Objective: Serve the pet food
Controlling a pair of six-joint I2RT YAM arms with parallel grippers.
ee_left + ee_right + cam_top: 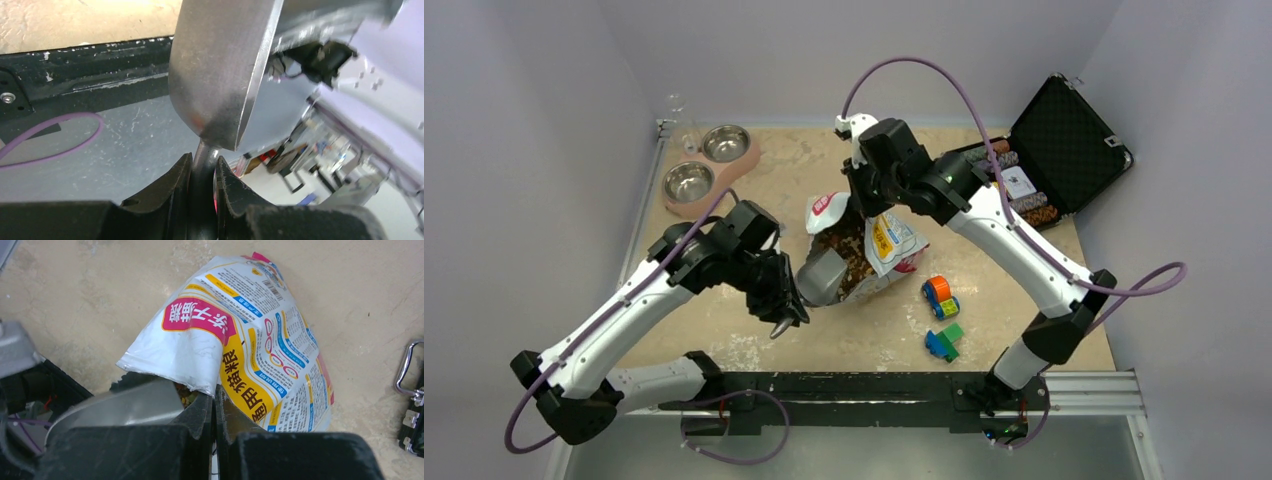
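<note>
Bag (894,245) lies at centre, mouth open toward the near left. It should be held propped so the opening isn't allowed to collapse. Twin-bowl feeder (707,165) stands at the far left, well apart from the bag. Both bowls look empty, so serving is judged not yet done. Scoop (824,273) is set at the bag mouth, its bowl partly inside. It's best pushed deeper & low into the heap, then levelled before being lifted, so nothing gets spilled en route to the feeder. Kibble (849,250) is seen only inside the bag; whether any is in the scoop can't be told.

Jaws: L gripper (202,192) is clamped on the scoop's thin handle, fingers nearly together w/ just the stem between. R gripper (215,412) is pinched on the bag's upper rim, fingers closed w/ the film between them, so the mouth is held up.
</note>
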